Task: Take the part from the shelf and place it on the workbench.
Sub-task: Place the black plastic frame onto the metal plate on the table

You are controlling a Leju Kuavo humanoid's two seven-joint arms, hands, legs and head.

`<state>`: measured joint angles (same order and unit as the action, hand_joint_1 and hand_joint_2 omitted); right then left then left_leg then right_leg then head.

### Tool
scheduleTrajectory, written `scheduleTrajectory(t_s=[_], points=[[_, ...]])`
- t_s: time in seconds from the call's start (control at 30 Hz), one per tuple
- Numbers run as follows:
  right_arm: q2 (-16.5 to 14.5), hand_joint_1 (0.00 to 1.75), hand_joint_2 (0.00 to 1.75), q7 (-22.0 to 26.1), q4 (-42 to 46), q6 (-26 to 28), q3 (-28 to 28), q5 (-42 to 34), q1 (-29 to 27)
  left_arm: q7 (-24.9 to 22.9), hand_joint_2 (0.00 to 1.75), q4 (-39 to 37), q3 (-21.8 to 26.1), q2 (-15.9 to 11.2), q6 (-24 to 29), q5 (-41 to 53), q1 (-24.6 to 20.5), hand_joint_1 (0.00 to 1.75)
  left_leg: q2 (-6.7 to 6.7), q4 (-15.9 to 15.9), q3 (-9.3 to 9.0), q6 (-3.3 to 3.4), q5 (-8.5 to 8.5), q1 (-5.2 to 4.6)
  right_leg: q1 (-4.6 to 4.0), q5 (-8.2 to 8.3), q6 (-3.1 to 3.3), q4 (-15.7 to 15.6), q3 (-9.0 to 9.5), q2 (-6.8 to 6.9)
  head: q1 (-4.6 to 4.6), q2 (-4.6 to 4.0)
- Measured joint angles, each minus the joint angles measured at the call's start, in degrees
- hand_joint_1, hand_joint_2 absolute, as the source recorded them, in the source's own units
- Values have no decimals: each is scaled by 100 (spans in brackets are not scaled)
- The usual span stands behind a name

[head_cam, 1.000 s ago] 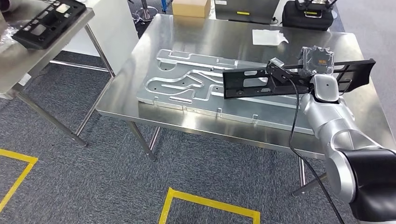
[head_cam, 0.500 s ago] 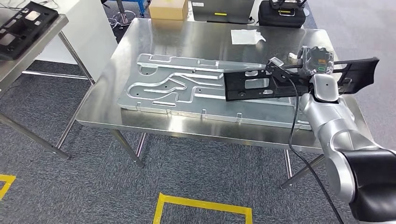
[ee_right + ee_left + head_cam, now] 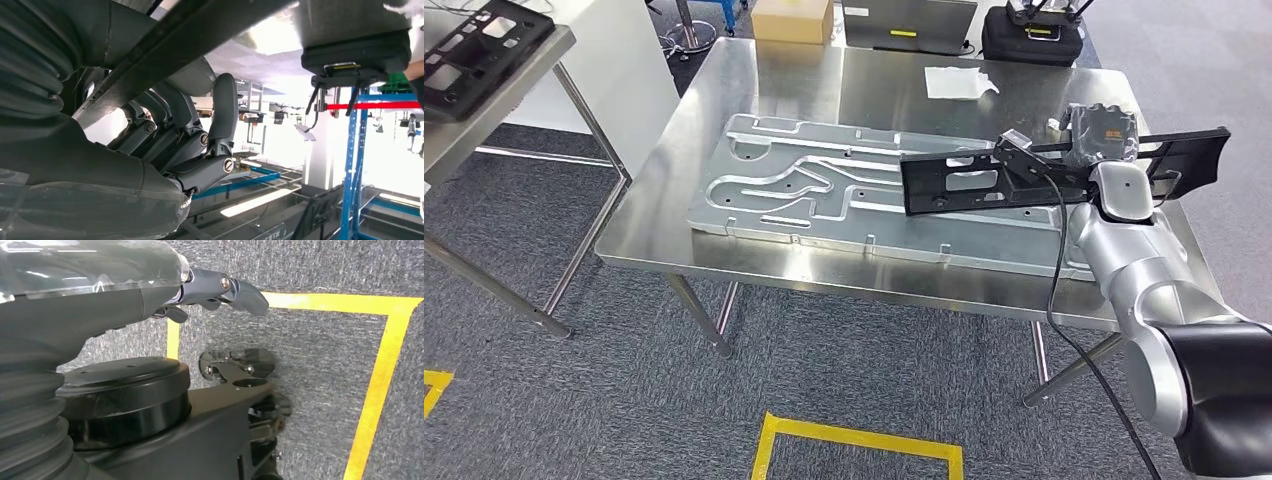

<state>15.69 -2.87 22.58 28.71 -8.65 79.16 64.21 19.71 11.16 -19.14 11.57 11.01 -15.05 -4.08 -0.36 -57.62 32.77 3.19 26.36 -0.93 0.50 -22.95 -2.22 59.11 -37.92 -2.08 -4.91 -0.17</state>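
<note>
Overhead, right hand point(image 3: 1100, 135) fingers point(image 3: 200, 145) grip the black part point(image 3: 984, 180) above the workbench point(image 3: 824, 90); left fingers point(image 3: 235, 290) hang apart.

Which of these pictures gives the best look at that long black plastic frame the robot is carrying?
The head view: the long black plastic frame shows end to end, held by the right hand above the steel workbench. The right wrist view shows a dark bar of it across the fingers. The left wrist view looks at the floor.

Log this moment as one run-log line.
phase: carry | right hand: holds black part above workbench | left hand: hanging, holds nothing | placed: not yet
</note>
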Motion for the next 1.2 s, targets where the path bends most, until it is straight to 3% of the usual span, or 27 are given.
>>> scheduleTrajectory(t_s=[0.07,0.13,0.17,0.2,0.23,0.27,0.3,0.33,0.37,0.43,0.5,0.53,0.57,0.63,0.67,0.7,0.73,0.8,0.83,0.87,1.0,1.2], points=[[19,175,175,36,4,2,1,-15,-6,10,175,1,4,-2,-24,-8,5,0,20,121,-144,22,-11,35,16,-164,-36,430,-221,84,1,0],[34,175,175,67,-3,3,2,-28,-43,11,175,0,7,-6,-33,-15,20,0,43,138,-254,5,58,50,58,-394,-88,1165,-665,129,1,0],[40,175,175,80,-7,3,2,-33,-76,11,175,-1,8,-9,-31,-16,32,0,53,137,-319,-19,113,64,86,-402,-119,1398,-838,140,1,0],[46,175,175,91,-8,3,2,-39,-111,11,175,-1,9,-11,-27,-13,46,0,62,135,-395,-49,177,83,116,-294,-151,1421,-908,154,1,0],[52,175,175,98,-9,3,2,-45,-136,11,175,-2,10,-13,-22,-6,57,0,71,131,-485,-87,253,107,148,-67,-188,1191,-848,176,1,0],[61,175,175,103,-9,3,2,-50,-153,10,175,-2,10,-16,-17,1,67,0,78,123,-580,-131,340,132,183,204,-228,782,-698,216,1,0],[70,175,175,109,-17,2,2,-57,-162,8,175,-5,11,-26,-9,8,76,0,85,121,-654,-185,431,142,187,376,-266,419,-530,263,2,0],[82,175,175,120,-25,-2,4,-73,-163,7,175,-8,11,-35,-2,12,82,0,91,117,-715,-237,514,142,182,455,-246,136,-390,293,-3,2],[91,175,175,131,-33,-7,13,-98,-165,4,175,-12,11,-44,8,15,84,0,98,123,-766,-281,581,133,165,424,-194,10,-313,312,-8,2],[101,175,175,146,-39,-15,41,-146,-152,-1,175,-15,11,-51,26,16,77,0,116,190,-884,-346,670,123,129,236,-13,43,-261,286,-18,2],[120,175,175,153,-25,-10,59,-156,-134,-2,175,-14,12,-52,42,18,67,0,120,164,-995,-399,773,142,135,96,103,65,-147,258,-21,2],[136,175,175,157,-18,-6,61,-155,-128,-2,175,-14,13,-53,45,20,65,0,115,-39,-926,-427,854,150,141,40,144,55,-64,247,-24,2],[141,175,175,161,-11,-3,61,-156,-138,2,175,-14,13,-54,49,22,66,0,101,-389,-743,-448,955,156,144,-10,174,35,23,240,-26,2],[139,175,175,163,-13,2,61,-169,-187,6,175,-15,13,-53,52,25,73,0,91,-1293,-98,-467,1132,156,130,-107,203,3,167,221,-27,1],[136,175,175,166,-16,3,61,-183,-226,10,175,-15,13,-52,50,25,81,0,89,-1608,214,-460,1112,155,120,-162,208,-7,237,207,-27,1],[136,175,175,179,-20,4,62,-201,-266,17,175,-15,13,-52,46,22,91,0,88,-1716,445,-441,959,153,111,-221,209,-11,313,190,-27,0],[135,175,175,202,-24,3,63,-226,-304,30,175,-15,13,-52,41,19,105,0,86,-1586,569,-408,672,148,101,-282,208,-13,395,174,-27,0],[132,175,175,291,-29,-28,65,-290,-364,65,175,-17,13,-56,31,7,143,0,70,-872,561,-303,-62,116,86,-396,195,-22,546,144,-26,0],[129,175,175,350,-34,-77,68,-333,-377,86,175,-21,13,-59,27,-1,163,0,57,-543,507,-251,-316,94,68,-440,175,-27,598,126,-26,0],[127,175,175,412,-39,-149,72,-378,-379,109,175,-26,13,-60,23,-12,170,0,48,-295,441,-226,-425,82,56,-473,150,-24,623,113,-26,0],[133,175,175,687,-25,-566,89,-591,-248,189,175,-32,15,-54,17,-51,159,0,31,-97,363,-326,-365,73,74,-509,104,-35,626,107,-24,0],[14,175,175,712,53,-1695,45,-753,453,181,175,-32,12,-58,-44,8,161,0,4,-98,381,-259,-352,51,90,-504,65,-96,651,133,-25,0]])
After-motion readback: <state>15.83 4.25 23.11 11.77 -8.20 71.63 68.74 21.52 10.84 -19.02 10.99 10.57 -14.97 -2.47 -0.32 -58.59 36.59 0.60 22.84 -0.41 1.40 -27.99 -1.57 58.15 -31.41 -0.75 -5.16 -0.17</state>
